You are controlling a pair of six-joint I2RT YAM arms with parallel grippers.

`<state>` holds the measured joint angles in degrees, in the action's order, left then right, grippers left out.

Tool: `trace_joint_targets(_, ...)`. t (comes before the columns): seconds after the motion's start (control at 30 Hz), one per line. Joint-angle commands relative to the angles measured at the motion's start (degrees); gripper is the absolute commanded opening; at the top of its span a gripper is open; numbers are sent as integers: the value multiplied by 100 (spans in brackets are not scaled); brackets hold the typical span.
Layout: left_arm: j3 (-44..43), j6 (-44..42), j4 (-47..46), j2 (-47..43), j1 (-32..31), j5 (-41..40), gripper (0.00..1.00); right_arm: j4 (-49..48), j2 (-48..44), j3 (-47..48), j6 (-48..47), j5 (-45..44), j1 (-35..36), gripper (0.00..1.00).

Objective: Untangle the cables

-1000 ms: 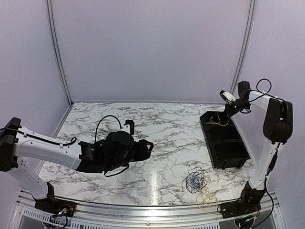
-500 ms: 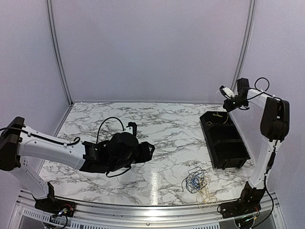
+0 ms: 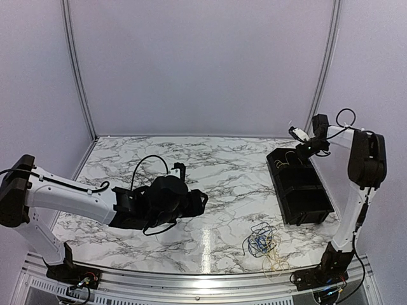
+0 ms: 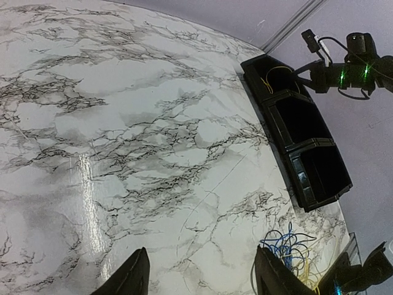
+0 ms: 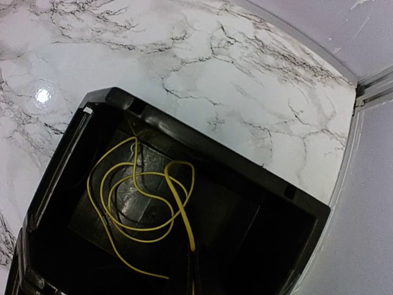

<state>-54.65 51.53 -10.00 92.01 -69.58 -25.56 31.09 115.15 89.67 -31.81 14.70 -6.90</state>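
Inside black tray (image 5: 212, 153), coiled yellow cable (image 5: 147, 192)

- Robotics lab test cell, built as a small enclosed booth.
- Plain pale lilac wall panels (image 3: 203, 63) on three sides, joined by metal corner posts (image 3: 77, 70).
- One table (image 3: 222, 168) with a marble-print top and a slotted metal rail (image 3: 191, 279) along its near edge.
- Left arm (image 3: 70, 197) and right arm (image 3: 367, 159), white and black, are mounted at that rail with bare wiring at their bases.
- Test props only: a black divided bin (image 3: 310, 218) at the table's right side holding a yellow cable (image 5: 141, 196) in its far compartment, and a tangle of thin cables (image 3: 261, 243) near the rail.
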Motion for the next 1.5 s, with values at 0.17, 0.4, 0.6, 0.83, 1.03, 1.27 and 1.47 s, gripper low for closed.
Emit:
trace_joint_targets(0.17,-256,-358,51,137,-20,-3,62,529,-493,75,-270,3,24,11)
trace_joint_targets(0.4,-445,-928,205,150,-20,16,62,1061,-1598,163,-233,90,-351,45)
trace_joint_targets(0.6,-529,-1303,214,193,-20,308,62,1761,-3188,-867,-1310,1216,-352,44)
trace_joint_targets(0.83,-860,-1794,156,508,-76,1068,62,3212,-4830,-2527,-2778,2136,607,44)
trace_joint_targets(1.03,-1067,-1910,-65,826,-121,1834,62,3614,-5706,-3607,-3701,1928,1321,59)
trace_joint_targets(1.27,-1305,-1873,-99,1085,-206,2005,63,3323,-5471,-4085,-3677,1617,1846,60)
trace_joint_targets(1.47,-1219,-1606,-55,1106,-239,1912,70,2470,-5169,-4423,-3439,1172,2302,60)
